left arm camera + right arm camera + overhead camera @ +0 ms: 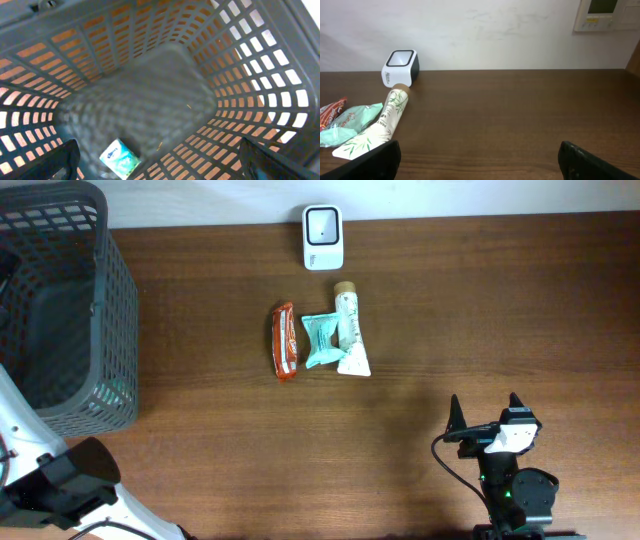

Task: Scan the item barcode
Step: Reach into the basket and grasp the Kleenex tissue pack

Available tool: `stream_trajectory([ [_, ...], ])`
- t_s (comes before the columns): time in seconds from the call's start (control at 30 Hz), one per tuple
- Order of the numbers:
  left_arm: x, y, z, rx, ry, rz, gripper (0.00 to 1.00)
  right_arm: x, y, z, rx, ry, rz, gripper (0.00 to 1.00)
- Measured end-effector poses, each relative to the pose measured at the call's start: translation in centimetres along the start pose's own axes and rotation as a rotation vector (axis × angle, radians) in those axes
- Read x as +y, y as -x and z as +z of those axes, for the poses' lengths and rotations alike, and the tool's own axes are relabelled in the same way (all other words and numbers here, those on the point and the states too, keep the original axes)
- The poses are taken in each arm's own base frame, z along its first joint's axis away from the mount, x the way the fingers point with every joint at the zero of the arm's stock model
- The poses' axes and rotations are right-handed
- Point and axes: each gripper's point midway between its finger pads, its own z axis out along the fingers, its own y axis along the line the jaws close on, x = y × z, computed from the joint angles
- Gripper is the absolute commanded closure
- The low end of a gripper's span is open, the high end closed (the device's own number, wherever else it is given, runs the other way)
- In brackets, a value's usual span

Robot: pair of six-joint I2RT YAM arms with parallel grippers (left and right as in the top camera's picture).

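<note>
Scanner [322, 237], white w/ dark window, sits at 12 o'clock on a dark brown wood counter [500, 300], close to a pale wall [495, 30]. Three items lie side by side at centre, just below it. Red snack bar [285, 341] is at 9 o'clock of the group, teal packet [322, 340] in the middle, and white tube [350, 330] w/ tan cap at 3 o'clock, touching the packet. Grey slotted basket [115, 300] fills the 9–10 o'clock corner, partly cut off. Right pincer [485, 408] at 5 o'clock is released, nothing between its fingers. Left pincer [162, 167] looks down into the basket, spread wide and empty; only its fingertips show at the frame's bottom corners. Small teal-and-white pack [119, 157] lies on the basket floor, blurred, print unreadable. Barcodes on items too small to make out. Wall panel [600, 14] at 1 o'clock is cut off by the frame top.
</note>
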Motion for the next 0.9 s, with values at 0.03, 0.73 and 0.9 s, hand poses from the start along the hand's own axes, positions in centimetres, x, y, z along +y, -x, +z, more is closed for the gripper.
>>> stream_trajectory([
  [0.03,-0.1,0.0,0.0,0.002,-0.003,0.000,0.01,0.0,0.0,0.0,0.000,0.000,0.000,0.01],
  [0.73,-2.0,-1.4,-0.2,0.031,-0.050,0.032,0.00,0.0,0.0,0.0,0.000,0.000,0.000,0.01],
  [0.9,-4.3,-3.1,-0.4,0.051,-0.086,0.080,0.00,0.0,0.0,0.0,0.000,0.000,0.000,0.01],
])
